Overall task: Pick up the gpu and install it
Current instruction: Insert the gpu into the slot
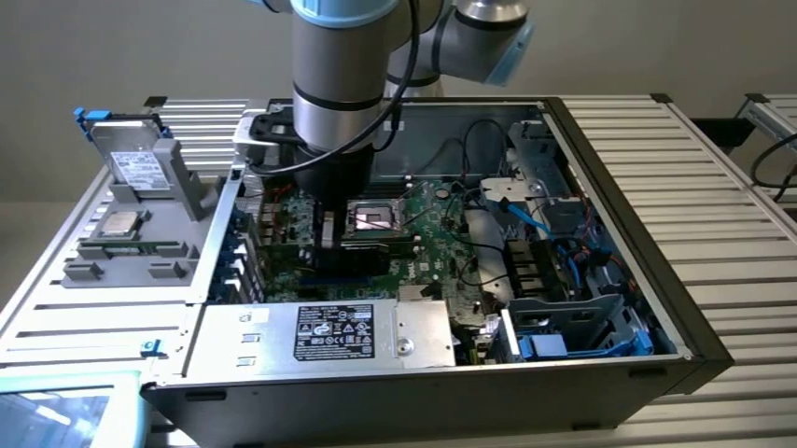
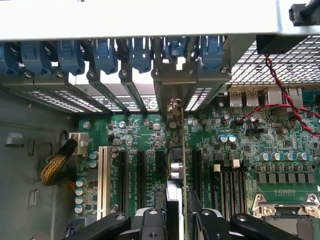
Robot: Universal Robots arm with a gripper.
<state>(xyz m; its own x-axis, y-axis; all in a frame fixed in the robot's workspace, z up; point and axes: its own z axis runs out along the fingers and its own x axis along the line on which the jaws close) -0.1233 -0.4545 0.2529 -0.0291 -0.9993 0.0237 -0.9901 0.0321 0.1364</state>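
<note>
From where I stood, the arm (image 1: pixel 336 75) reached straight down into the open computer case (image 1: pixel 622 140), which sat on the ribbed bench (image 1: pixel 710 177). The end effector (image 1: pixel 328 219) hung low over the motherboard (image 1: pixel 430 233), a little toward the exterior view's left of the processor socket (image 1: pixel 373 219), near the middle of that frame.

In the wrist view the gpu (image 2: pixel 176 170) stood on its long edge and showed edge-on. It sat right between the two jaws of the end effector (image 2: pixel 176 222), not off to either side. The jaws looked clenched on the card, one against each face.

The card's long axis ran away from the end effector toward the rear wall of the case, parallel to the long black slots (image 2: pixel 141 180) on the board. Its metal bracket (image 2: pixel 172 107) sat at the row of rear slot openings under the blue clips (image 2: pixel 105 55). The card lay in line with one slot lane, with black slots on both sides of it. I couldn't tell whether its lower edge was pressed home in the connector or only resting above it, because the card's own body hid that joint.
</note>
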